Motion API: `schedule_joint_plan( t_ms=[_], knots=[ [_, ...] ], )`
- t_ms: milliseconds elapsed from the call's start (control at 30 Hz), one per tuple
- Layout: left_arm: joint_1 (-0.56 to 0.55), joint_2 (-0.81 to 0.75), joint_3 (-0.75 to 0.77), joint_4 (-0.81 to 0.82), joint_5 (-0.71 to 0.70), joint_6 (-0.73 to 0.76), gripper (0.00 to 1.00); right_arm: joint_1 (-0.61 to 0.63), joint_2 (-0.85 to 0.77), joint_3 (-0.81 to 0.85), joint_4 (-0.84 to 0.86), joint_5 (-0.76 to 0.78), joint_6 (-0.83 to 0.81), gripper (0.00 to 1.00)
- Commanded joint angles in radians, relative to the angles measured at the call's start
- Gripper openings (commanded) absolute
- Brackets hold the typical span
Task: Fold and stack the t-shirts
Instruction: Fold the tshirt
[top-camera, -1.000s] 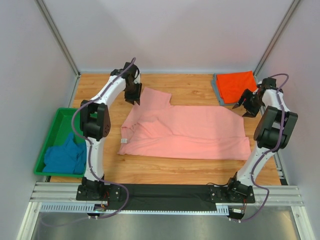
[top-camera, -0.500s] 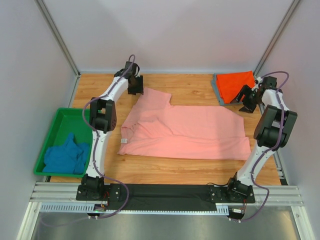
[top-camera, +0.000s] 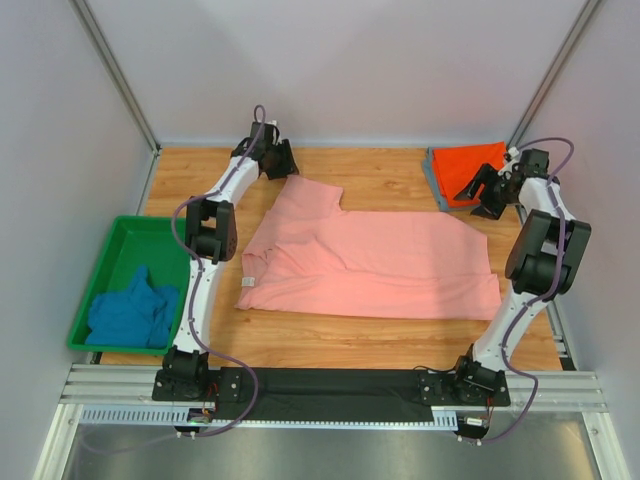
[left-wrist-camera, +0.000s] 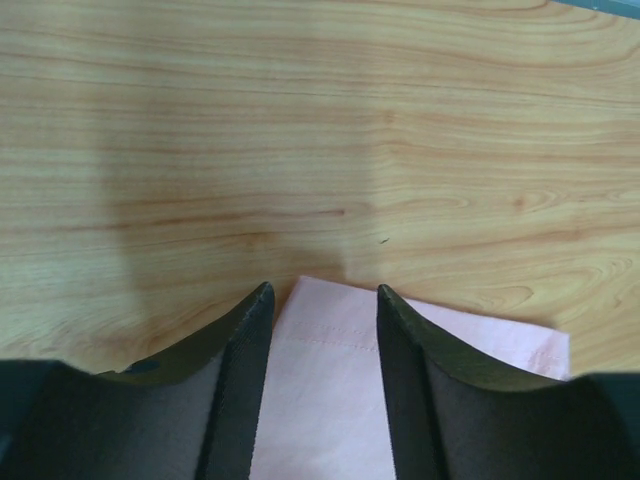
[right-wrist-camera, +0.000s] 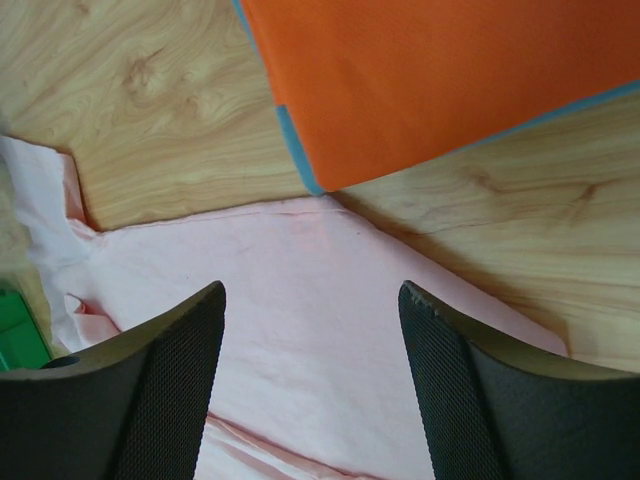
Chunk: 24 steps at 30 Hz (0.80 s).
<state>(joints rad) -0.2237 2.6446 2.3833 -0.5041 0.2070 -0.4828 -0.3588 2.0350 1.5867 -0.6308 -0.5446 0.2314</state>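
A salmon-pink t-shirt (top-camera: 370, 260) lies spread flat across the middle of the table, one sleeve pointing to the far left. My left gripper (top-camera: 279, 160) hovers open at that sleeve's far corner. In the left wrist view the sleeve hem (left-wrist-camera: 330, 380) shows between my left gripper's (left-wrist-camera: 322, 295) parted fingers, not pinched. My right gripper (top-camera: 478, 192) stands open at the far right, between the pink shirt's corner (right-wrist-camera: 310, 300) and a folded orange-red t-shirt (right-wrist-camera: 440, 70). A blue-grey folded layer (right-wrist-camera: 295, 150) lies under the orange one. A teal-blue t-shirt (top-camera: 130, 312) lies crumpled in the bin.
A green plastic bin (top-camera: 112, 240) sits at the table's left edge. The folded stack (top-camera: 470, 172) occupies the far right corner. White walls and metal posts close in the back and both sides. Bare wood shows along the far edge (left-wrist-camera: 320, 120).
My left gripper opened, moved toward the far edge and came down to the pink sleeve. My right gripper shifted slightly back toward the orange stack. The shirt lies as before.
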Motion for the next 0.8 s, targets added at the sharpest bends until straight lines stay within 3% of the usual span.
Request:
schedule_joint_plan(
  t_ms=[0, 267, 367, 400, 467, 767],
  knots=[
    [0.001, 0.032, 0.031, 0.029, 0.046, -0.033, 0.51, 0.05, -0.012, 0.05, 0.033, -0.037, 0.014, 0.71],
    [0.001, 0.023, 0.007, 0.033, 0.092, -0.019, 0.33, 0.072, 0.001, 0.075, 0.02, -0.023, 0.017, 0.71],
    [0.001, 0.012, -0.001, 0.036, 0.092, -0.007, 0.17, 0.072, -0.004, 0.081, 0.019, -0.025, 0.022, 0.71],
    [0.001, 0.008, -0.003, 0.039, 0.091, -0.004, 0.07, 0.072, -0.004, 0.082, 0.019, -0.026, 0.025, 0.71],
    [0.001, -0.018, -0.009, 0.044, 0.095, 0.0, 0.0, 0.072, -0.006, 0.081, 0.02, -0.028, 0.026, 0.7],
    [0.0, -0.19, -0.081, 0.11, 0.114, 0.012, 0.0, 0.156, 0.02, 0.127, 0.002, -0.029, 0.062, 0.68]
  ],
)
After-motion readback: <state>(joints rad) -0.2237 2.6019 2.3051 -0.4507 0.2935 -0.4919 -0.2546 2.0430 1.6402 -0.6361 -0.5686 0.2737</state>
